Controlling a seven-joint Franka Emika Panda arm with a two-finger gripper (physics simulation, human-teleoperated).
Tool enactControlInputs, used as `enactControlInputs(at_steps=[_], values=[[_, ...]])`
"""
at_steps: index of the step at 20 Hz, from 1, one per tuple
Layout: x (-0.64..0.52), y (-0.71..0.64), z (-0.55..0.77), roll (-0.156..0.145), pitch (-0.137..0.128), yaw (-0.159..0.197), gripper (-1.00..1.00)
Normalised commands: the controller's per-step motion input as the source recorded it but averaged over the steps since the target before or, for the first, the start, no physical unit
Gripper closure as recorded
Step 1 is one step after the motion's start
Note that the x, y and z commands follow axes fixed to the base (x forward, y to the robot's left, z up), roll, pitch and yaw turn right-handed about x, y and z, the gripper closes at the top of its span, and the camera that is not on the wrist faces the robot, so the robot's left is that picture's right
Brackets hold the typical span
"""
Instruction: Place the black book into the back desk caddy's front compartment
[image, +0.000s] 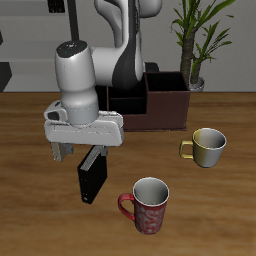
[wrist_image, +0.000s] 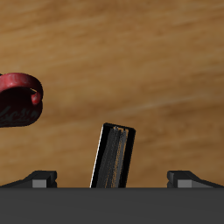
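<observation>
Lighting even and moderately bright in both views, with no glare. Exterior view: no visible shadows on the worktop (image: 30, 150) beneath the two mugs; the black book (image: 90, 180) shows almost no surface detail. Resolution low, edges jagged, background dim. Wrist view: wood grain smeared and soft; the red mug (wrist_image: 17, 98) slightly blurred. No edge distortion apparent.

Red mug (image: 147, 205), gold mug (image: 206, 147), plant (image: 198, 40).

Perhaps an office: desk caddy (image: 160, 102) (potted plant (image: 200, 40)).
</observation>
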Motion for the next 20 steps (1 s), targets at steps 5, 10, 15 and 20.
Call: enactControlInputs(at_steps=[5, 10, 15, 20], values=[[0.05, -0.04, -0.19, -0.011, 0.024, -0.022, -1.00], [0.03, 0.01, -0.17, 0.000, 0.033, -0.008, -1.00], [0.05, -0.01, -0.17, -0.004, 0.036, 0.002, -1.00], [-0.01, -0.03, -0.09, -0.002, 0.014, -0.015, 1.00]])
